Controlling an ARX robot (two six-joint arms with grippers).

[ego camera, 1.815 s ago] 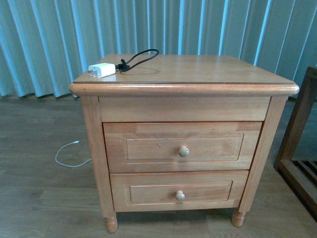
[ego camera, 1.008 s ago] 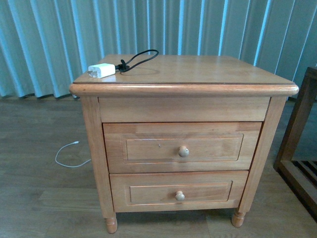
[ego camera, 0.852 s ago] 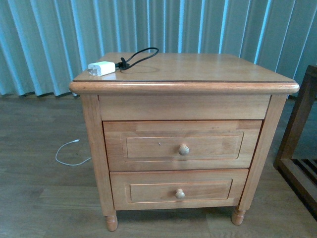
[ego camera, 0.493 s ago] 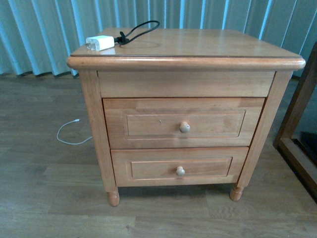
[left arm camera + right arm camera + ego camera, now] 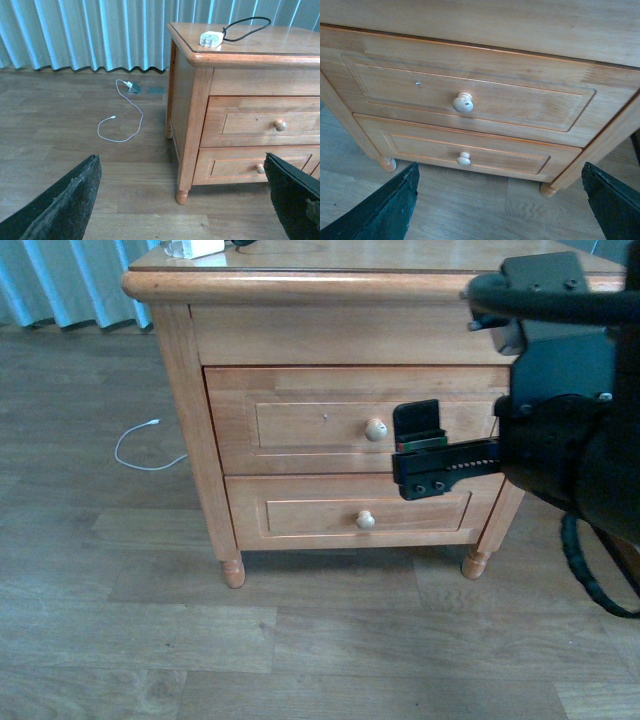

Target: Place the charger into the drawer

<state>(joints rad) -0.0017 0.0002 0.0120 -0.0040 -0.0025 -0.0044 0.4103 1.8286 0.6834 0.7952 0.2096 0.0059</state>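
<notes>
The charger [image 5: 211, 38] lies on the table [image 5: 250, 59] top, above the shut drawer [image 5: 530, 107]. The right end effector [image 5: 500, 172] is wide open near the drawer's knob [image 5: 463, 102], likely to pull it. The left end effector [image 5: 181, 160] is open too.

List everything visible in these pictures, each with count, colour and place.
nightstand: one, light wood, on the floor
drawer: one, light wood, upper, shut, pale knob
lower drawer: one, light wood, shallower, shut
charger: one, white, black-corded, on the nightstand's top
white cable: one, on the floor beside the nightstand
curtain: one, pale blue, behind the nightstand
grey plate: one, on the floor near the curtain
floor: grey-brown planks
right gripper: one, black, open, facing the drawers
left gripper: one, black, open
</notes>
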